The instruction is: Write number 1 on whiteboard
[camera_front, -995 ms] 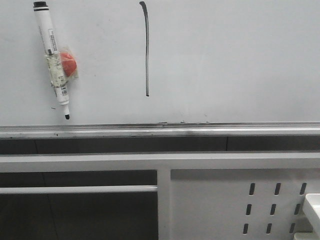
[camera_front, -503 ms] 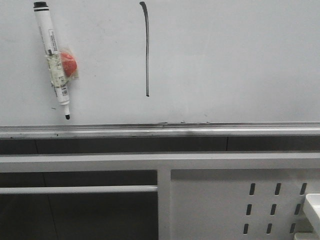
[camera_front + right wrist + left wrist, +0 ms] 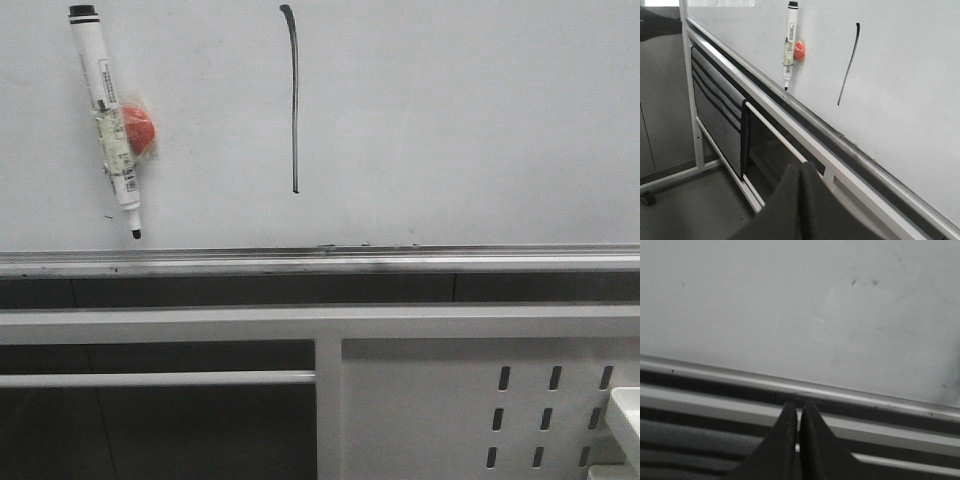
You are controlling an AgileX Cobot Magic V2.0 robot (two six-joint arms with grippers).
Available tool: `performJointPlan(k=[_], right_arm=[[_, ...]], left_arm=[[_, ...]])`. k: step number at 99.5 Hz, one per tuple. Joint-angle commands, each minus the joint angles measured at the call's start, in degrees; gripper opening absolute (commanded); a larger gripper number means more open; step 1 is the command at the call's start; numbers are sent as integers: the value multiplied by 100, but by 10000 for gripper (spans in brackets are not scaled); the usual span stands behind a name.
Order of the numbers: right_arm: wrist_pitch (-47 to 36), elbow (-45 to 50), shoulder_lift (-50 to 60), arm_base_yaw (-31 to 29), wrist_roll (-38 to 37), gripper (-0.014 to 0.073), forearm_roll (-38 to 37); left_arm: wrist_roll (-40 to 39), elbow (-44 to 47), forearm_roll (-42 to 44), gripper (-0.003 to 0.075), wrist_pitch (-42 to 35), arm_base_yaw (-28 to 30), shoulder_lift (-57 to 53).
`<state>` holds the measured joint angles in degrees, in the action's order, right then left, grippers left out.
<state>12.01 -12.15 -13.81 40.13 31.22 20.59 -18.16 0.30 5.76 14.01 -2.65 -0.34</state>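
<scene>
The number 1 (image 3: 294, 100) is a thin black vertical stroke with a small hook at its top on the whiteboard (image 3: 470, 120); it also shows in the right wrist view (image 3: 848, 65). A white marker (image 3: 105, 120) with a black cap hangs tip down on the board at the upper left, taped to a red magnet (image 3: 139, 130); it also shows in the right wrist view (image 3: 789, 42). My left gripper (image 3: 799, 407) is shut and empty below the board's silver tray rail (image 3: 790, 385). My right gripper (image 3: 801, 167) is shut and empty, low and away from the board. Neither gripper shows in the front view.
The silver tray rail (image 3: 320, 262) runs along the board's lower edge. Below it is the white stand frame (image 3: 327, 400) and a white panel with slotted holes (image 3: 545, 405). A white object's corner (image 3: 625, 410) shows at the lower right. The stand's leg and caster (image 3: 646, 199) rest on the floor.
The marker with its magnet has shifted very slightly on the board. The white object at the lower right has not moved. The stroke is unchanged.
</scene>
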Motion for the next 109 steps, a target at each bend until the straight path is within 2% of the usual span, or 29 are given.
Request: performJointPlan(k=[1,26,40,109], right_arm=[[-423,-158,-29,-30,4,-69,47],[-432,-158,-29,-30,4,-69,47],[-432,-158,-29,-30,4,-69,47],[-432,-158,-29,-30,4,-69,47]], left_arm=[[756,212,-974,-20,-694,104,-125],[1947,186,-957,-20,-142,104,-125],[2077,197,-957,-20,232,104,-125],[2089,197,-839,-20,206,104,-125]])
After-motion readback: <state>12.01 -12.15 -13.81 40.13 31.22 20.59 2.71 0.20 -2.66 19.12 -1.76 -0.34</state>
